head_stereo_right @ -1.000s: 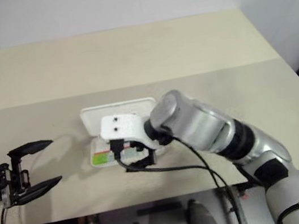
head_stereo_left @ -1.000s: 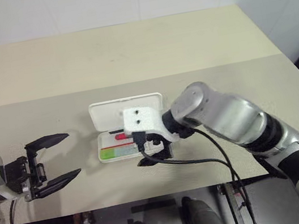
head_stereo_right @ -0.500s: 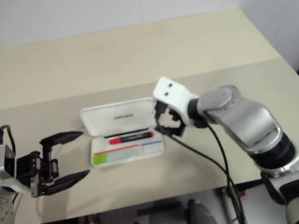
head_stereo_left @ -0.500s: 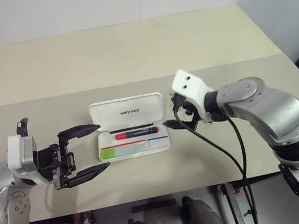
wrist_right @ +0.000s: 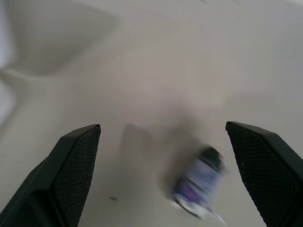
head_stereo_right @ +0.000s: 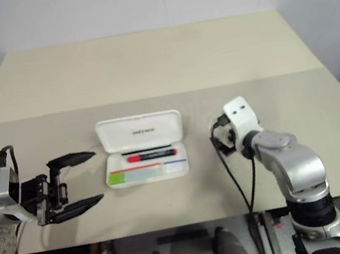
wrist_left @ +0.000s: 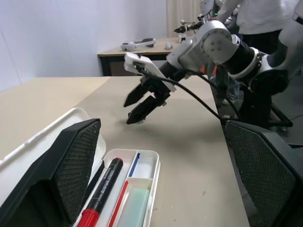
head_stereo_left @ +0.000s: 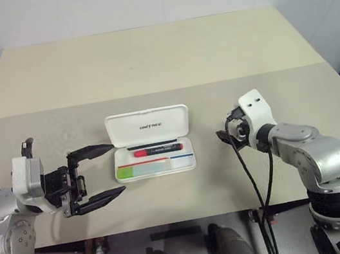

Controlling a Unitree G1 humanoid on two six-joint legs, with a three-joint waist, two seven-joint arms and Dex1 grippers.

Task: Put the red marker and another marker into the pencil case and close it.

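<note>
Left claw [head_stereo_left: 93, 174] spread wide, empty, hovering just left of the case [head_stereo_left: 151, 144]. Right claw [wrist_left: 142, 101] also spread and empty, off to the case's right, apart from it. Case lies open mid-worktop [head_stereo_left: 145, 59], lid standing up at the back. Red marker [head_stereo_left: 155, 150] lies in the tray; flat green piece [head_stereo_left: 141, 169] in the front compartment beside it. Judgement: only the red marker stowed, the item under the right claw and lid closure remain. Case looks light, rigid, smooth plastic; likely to skid. Once that item is in, push the lid's free edge forward over the hinge while bracing the tray.
</note>
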